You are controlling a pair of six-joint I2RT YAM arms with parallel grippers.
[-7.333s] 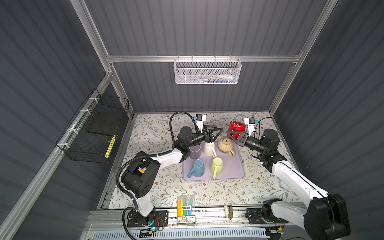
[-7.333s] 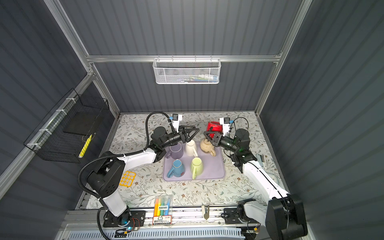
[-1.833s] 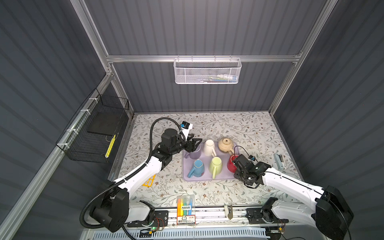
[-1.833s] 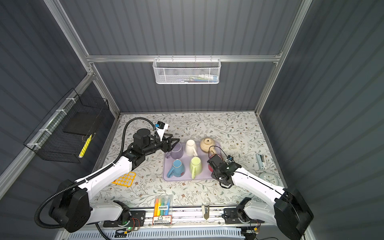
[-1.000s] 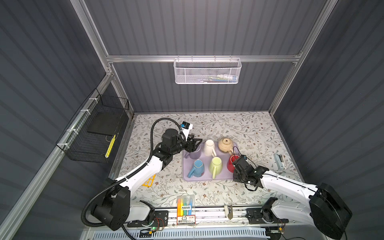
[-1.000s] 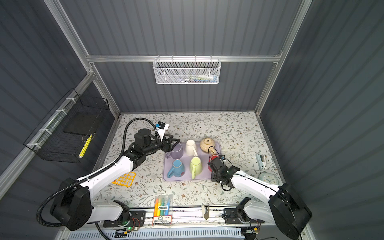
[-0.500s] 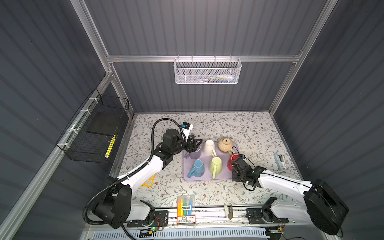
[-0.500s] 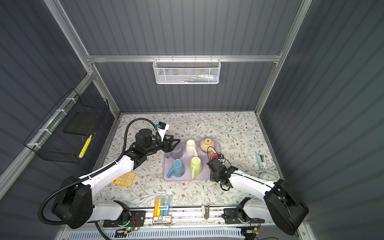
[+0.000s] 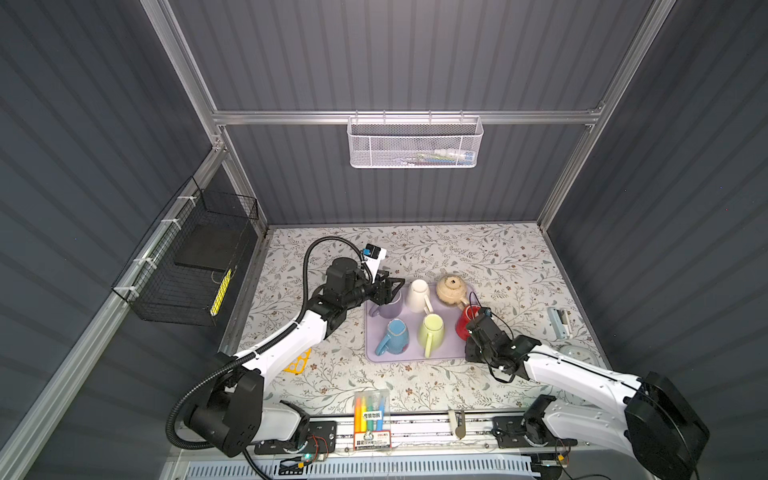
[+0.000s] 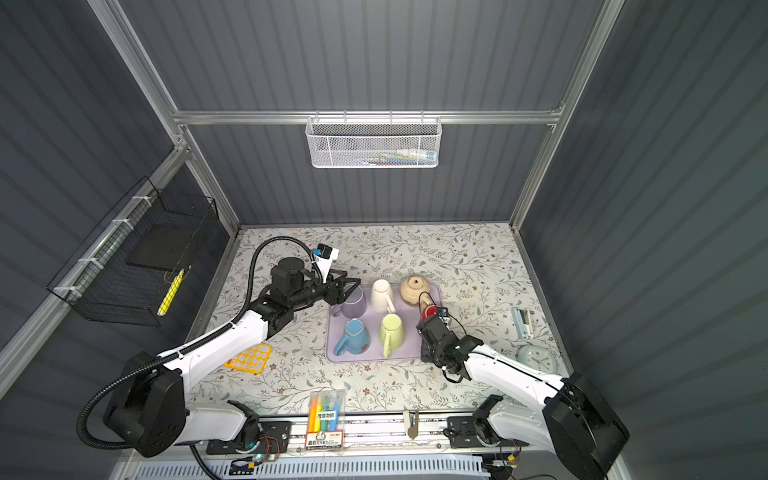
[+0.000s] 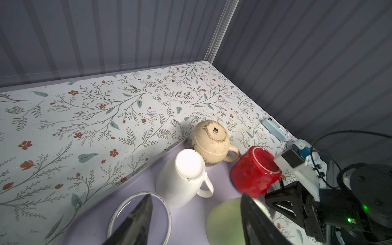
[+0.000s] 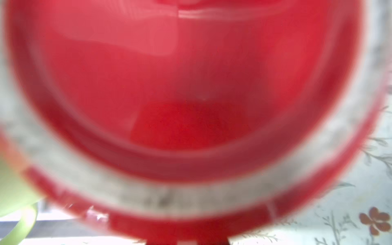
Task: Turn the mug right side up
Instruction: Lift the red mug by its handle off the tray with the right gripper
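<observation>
Plainly, the red mug (image 11: 253, 171) sits base-up and tilted at the right edge of the lavender tray (image 9: 411, 358). It is just beside the green mug (image 9: 432, 334) and near the beige mug (image 9: 451, 291). The right tool (image 11: 273, 192) lies against the red mug's lower side, and its jaws pinch the mug. The left tool (image 9: 390, 288) is spread wide above the open rim of the upright purple mug (image 9: 388, 308).

The tray is crowded. A white mug (image 9: 417, 295) stands base-up between the purple mug and the beige mug, and a blue mug (image 9: 392, 337) sits left of the green mug. On the floral desk (image 9: 457, 249), well to the right of the tray, lie a pale blue stapler (image 10: 523, 322) and a round clock (image 10: 536, 359). An orange stencil (image 10: 249, 357) lies to the left, and a marker pack (image 9: 372, 405) at the near edge.

In the top right view the right arm's wrist hides most of the red mug. The left wrist view shows its base and wall, beyond the left tool's dark fingers (image 11: 137, 220). The right wrist view is filled by the blurred red base with a pale ring, and a piece of the green mug's handle shows at its edge.
</observation>
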